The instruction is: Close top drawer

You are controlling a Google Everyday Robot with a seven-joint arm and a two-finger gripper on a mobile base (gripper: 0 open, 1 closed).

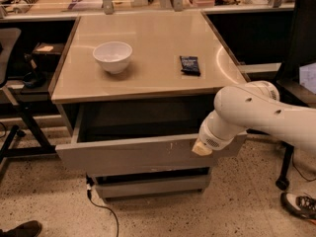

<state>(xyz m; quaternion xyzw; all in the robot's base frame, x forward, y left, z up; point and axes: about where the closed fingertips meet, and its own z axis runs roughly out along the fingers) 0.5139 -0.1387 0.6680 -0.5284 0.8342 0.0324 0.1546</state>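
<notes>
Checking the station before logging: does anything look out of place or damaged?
Only the top drawer stands out: it is pulled well out, with white scuffs on its front. The tool is at that front, right of centre. The bowl and packet sit normally.
</notes>
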